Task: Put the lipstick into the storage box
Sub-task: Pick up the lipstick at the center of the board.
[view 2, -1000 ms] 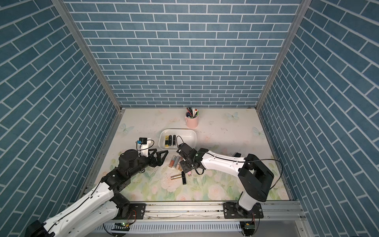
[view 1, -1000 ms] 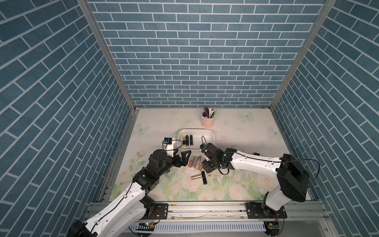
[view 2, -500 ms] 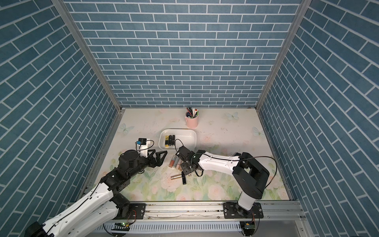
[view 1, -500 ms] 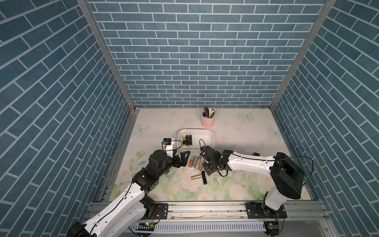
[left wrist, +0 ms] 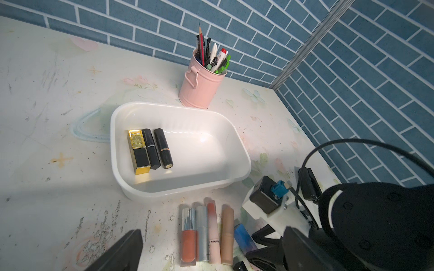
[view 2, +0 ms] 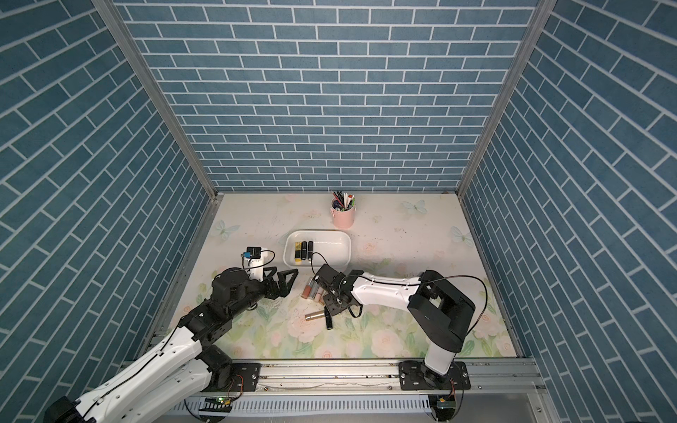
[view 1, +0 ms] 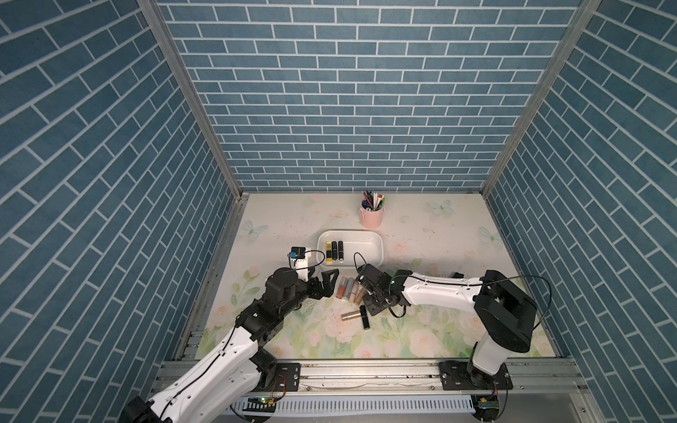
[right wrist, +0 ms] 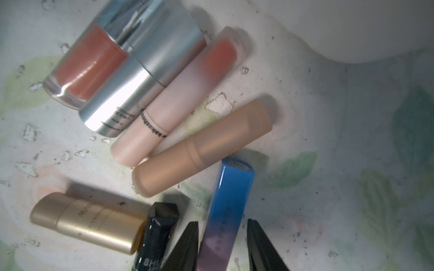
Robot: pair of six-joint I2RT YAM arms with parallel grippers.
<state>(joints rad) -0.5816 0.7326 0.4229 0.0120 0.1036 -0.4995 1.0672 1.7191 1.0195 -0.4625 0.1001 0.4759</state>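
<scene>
Blue lipstick (right wrist: 231, 201) lies between the parted right fingers (right wrist: 258, 253).

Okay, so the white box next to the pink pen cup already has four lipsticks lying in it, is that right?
Not quite. The white box holds three, not four: one gold lipstick and two black lipsticks, lying side by side. The left wrist view shows this plainly. The box does sit next to the pink pen cup.
</scene>
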